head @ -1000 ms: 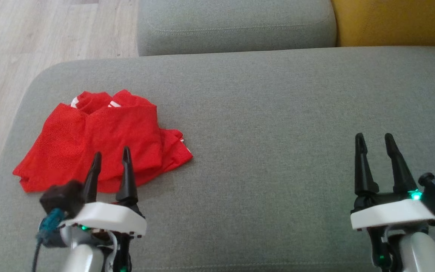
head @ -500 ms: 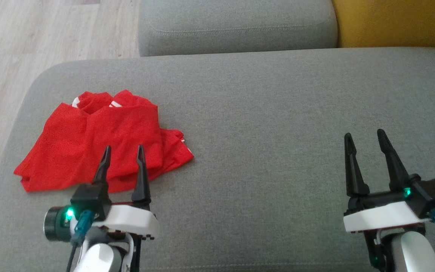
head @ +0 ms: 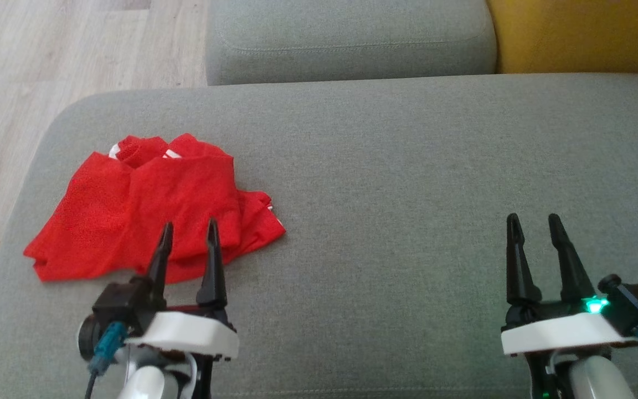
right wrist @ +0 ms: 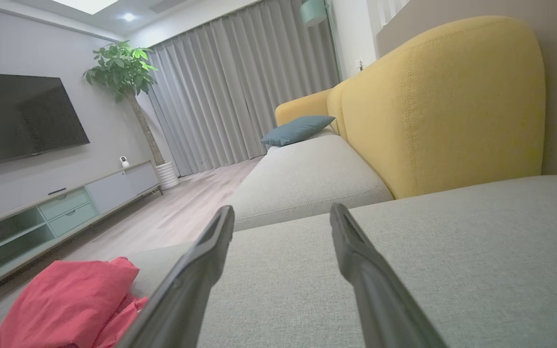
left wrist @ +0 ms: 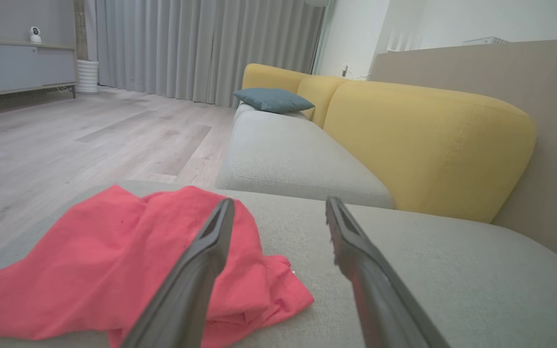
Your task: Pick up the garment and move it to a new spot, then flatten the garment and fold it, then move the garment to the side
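Head view: crumpled red garment point(head: 130, 205) at 9 o'clock on grey cushion point(head: 407, 166); left gripper point(head: 189, 223) at 7 o'clock, parted, empty, tips overlapping garment's near edge; right gripper point(head: 533, 217) at 4 o'clock, parted, empty.

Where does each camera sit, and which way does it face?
Head view: on the head, facing down at the red garment on the grey seat; left tool and right tool show.
Left wrist view: on the left wrist, looking along its fingers over the garment.
Right wrist view: on the right wrist, along its fingers toward the yellow backrest.
Both wrist views share the blue cushion.
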{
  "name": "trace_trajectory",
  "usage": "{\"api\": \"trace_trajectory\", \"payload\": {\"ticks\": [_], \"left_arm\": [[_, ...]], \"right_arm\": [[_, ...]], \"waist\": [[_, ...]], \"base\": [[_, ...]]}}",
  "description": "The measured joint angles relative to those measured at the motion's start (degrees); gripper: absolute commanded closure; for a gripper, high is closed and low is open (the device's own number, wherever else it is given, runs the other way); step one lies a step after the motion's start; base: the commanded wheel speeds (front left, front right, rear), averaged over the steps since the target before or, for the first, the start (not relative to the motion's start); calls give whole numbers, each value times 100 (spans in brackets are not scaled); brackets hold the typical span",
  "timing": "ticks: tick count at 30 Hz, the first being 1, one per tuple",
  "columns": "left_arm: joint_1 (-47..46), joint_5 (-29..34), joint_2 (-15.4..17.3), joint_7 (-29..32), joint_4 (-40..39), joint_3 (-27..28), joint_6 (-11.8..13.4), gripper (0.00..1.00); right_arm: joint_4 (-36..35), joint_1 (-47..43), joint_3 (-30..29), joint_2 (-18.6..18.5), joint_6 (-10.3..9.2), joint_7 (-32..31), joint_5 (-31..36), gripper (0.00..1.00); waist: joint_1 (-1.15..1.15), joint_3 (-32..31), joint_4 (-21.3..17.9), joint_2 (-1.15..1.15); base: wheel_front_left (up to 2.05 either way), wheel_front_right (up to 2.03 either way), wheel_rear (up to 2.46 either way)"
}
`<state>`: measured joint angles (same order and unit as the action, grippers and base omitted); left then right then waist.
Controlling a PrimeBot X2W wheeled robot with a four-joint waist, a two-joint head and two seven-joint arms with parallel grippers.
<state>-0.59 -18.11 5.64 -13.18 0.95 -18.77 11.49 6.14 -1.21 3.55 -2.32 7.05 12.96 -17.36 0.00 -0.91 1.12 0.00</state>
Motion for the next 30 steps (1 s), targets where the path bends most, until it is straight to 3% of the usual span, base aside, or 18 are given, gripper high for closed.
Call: {"api": "trace_trajectory", "payload": {"ticks": [11,21,30], "left_arm": [[168,343,-243,-111,299,420,-545,0],[166,393,-260,-111,345,465,-600,0],[166,555,-267,-111,435,587,-601,0]], "right_arm": [[289,5,160,-2,0,126,-245,0],[320,8,169,-3,0,126,-248,0],[366,-13,350,-4,0,141,-377,0]], "waist": [[0,-17,-18,0],[0,-23,130,0],[0,-35,879,0]], "base": [[0,0,0],[0,0,0],[0,0,0]]}}
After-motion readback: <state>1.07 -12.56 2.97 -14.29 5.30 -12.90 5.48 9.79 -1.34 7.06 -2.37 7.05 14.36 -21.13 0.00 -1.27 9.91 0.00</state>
